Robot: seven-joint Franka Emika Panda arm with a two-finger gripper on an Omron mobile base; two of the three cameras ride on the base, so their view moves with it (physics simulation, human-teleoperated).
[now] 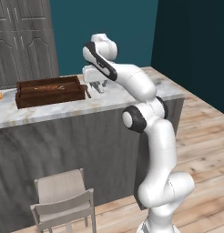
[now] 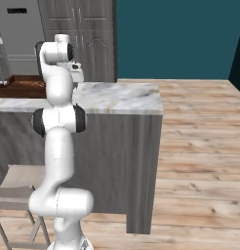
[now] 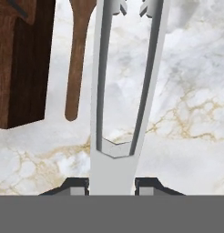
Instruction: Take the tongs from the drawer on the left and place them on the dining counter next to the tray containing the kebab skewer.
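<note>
The robot's gripper [image 3: 112,184] is squeezed on the joined end of the tongs [image 3: 127,77]. In the hand view, its 2 dark finger tips [image 3: 75,185] sit on each side of that end, so the tongs cannot slip out. The 2 long grey arms of the tongs point away from the hand, over the white marble top of the dining counter [image 3: 186,100].

The hand holds the tongs low over the marble, near the tray [image 3: 20,59]. That makes sense, because the job is to put the tongs next to the tray. I cannot tell if the tongs touch the marble yet. A brown wooden handle [image 3: 77,59] lies on the marble between the tray and the tongs. I cannot tell what tool it belongs to. The tongs are just beside it, so there is little room on that side.

In the left base view, the arm reaches over the dining counter [image 1: 132,98], and the hand [image 1: 96,78] hangs just past the right end of the tray [image 1: 50,93]. The kebab skewer [image 1: 49,88] lies inside the tray, so this is the right tray to stop at.

I think the trip from the drawer is done. What is left is to set the tongs down flat and let go. The hand should go down gently, so the tongs do not bump the wooden handle.
</note>
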